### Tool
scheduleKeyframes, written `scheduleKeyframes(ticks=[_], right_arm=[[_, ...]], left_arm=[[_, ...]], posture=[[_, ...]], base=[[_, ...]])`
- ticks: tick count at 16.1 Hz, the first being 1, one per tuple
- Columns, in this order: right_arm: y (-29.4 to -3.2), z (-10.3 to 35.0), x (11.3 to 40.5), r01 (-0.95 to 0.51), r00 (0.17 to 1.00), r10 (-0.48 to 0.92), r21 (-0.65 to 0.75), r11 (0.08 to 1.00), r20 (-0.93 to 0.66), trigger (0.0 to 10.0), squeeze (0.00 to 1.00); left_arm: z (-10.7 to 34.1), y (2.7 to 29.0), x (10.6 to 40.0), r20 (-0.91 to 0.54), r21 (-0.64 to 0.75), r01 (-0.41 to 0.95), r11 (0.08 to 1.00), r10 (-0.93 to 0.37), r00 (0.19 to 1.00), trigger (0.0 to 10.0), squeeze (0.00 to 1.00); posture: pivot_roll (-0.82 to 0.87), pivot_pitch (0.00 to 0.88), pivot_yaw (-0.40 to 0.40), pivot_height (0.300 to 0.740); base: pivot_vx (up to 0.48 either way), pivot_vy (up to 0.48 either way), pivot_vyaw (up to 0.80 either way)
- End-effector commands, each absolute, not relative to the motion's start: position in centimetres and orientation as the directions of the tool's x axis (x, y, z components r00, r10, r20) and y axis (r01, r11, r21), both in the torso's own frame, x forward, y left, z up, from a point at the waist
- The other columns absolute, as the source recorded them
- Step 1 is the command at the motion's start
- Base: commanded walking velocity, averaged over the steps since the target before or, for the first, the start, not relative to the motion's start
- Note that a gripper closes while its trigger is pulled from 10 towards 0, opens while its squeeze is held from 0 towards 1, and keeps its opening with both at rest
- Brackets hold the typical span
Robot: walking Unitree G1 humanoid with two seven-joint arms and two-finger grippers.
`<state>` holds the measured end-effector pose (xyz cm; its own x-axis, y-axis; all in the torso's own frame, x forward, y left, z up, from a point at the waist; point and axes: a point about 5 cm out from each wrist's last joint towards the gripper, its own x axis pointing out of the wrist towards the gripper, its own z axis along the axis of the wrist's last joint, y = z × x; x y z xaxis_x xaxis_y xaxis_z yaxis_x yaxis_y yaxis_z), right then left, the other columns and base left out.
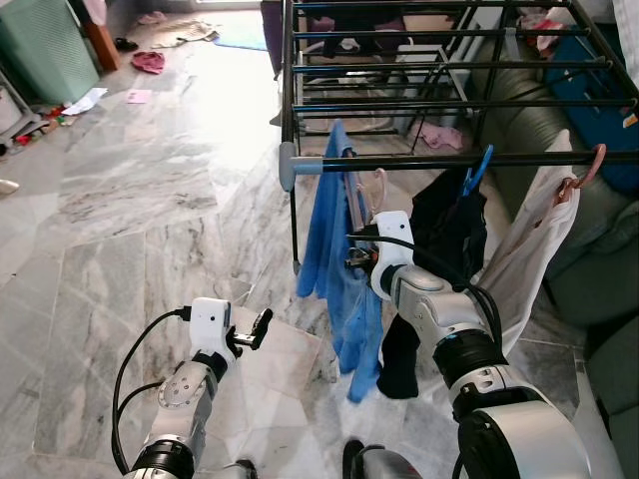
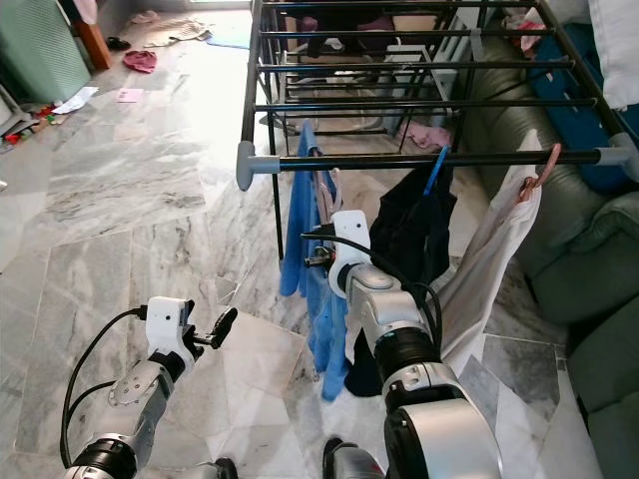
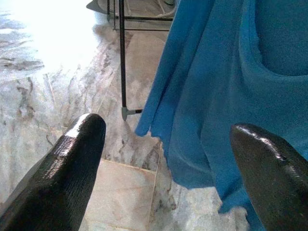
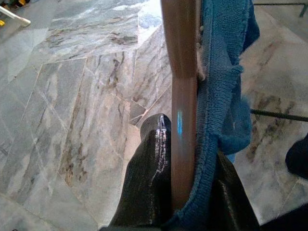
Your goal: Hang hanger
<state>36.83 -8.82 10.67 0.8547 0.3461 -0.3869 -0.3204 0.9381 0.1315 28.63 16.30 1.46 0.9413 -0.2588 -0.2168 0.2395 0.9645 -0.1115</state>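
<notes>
Now R arm [image 1: 371, 261] raised at hanger [image 4: 183, 96]

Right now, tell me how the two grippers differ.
The left gripper hangs low over the marble floor, fingers spread with nothing between them; the right gripper is raised under the rack's front bar, fingers closed on the brown hanger carrying the blue garment. Both have two black fingers.

Daylight glares on the marble floor [image 1: 150, 170]; all views sharp.
</notes>
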Motion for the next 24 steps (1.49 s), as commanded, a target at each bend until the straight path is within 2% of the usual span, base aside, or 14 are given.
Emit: scheduleKeyframes(ticks=[1,7,8,10,15,21,24], right_arm=[[-7.8,13.6,37.9,-0.367,0.884,0.376,0.083,0.926,-0.277,10.0,0.0],[-8.6,15.8,38.5,-0.337,0.918,0.342,0.062,0.94,-0.198,10.0,0.0],[-8.8,15.7,38.7,-0.327,0.918,0.335,0.072,0.942,-0.213,10.0,0.0],[-8.9,14.6,39.0,-0.291,0.903,0.332,0.18,0.94,-0.273,10.0,0.0],[-8.1,12.5,38.5,-0.25,0.864,0.336,0.261,0.932,-0.374,10.0,0.0],[-6.8,11.2,37.9,-0.28,0.832,0.362,0.245,0.928,-0.42,10.0,0.0],[-5.8,11.4,37.8,-0.335,0.831,0.369,0.155,0.929,-0.417,10.0,0.0]], left_arm=[[1.4,16.5,28.4,-0.22,-0.108,0.23,0.967,-0.249,0.943,10.0,0.0],[1.4,16.4,28.4,-0.224,-0.108,0.241,0.965,-0.259,0.939,10.0,0.0],[1.4,16.3,28.5,-0.227,-0.108,0.247,0.963,-0.266,0.937,10.0,0.0],[1.4,16.0,28.7,-0.233,-0.109,0.255,0.961,-0.274,0.933,10.0,0.0],[1.4,15.6,28.8,-0.236,-0.11,0.26,0.959,-0.279,0.931,10.0,0.0],[1.4,15.4,28.6,-0.236,-0.112,0.261,0.959,-0.281,0.93,10.0,0.0],[1.5,15.1,28.7,-0.234,-0.112,0.266,0.957,-0.286,0.929,10.0,0.0]], posture=[[-0.14,0.153,-0.014,0.74],[-0.16,0.158,-0.006,0.74],[-0.16,0.158,-0.006,0.74],[-0.16,0.158,-0.004,0.74],[-0.16,0.157,-0.01,0.74],[-0.15,0.158,-0.009,0.74],[-0.16,0.158,-0.012,0.74]], base=[[0.0,0.0,0.0],[0.0,0.0,0.0],[0.0,0.0,0.0],[0.0,0.0,0.0],[0.0,0.0,0.0],[0.0,0.0,0.0],[0.0,0.0,0.0]])
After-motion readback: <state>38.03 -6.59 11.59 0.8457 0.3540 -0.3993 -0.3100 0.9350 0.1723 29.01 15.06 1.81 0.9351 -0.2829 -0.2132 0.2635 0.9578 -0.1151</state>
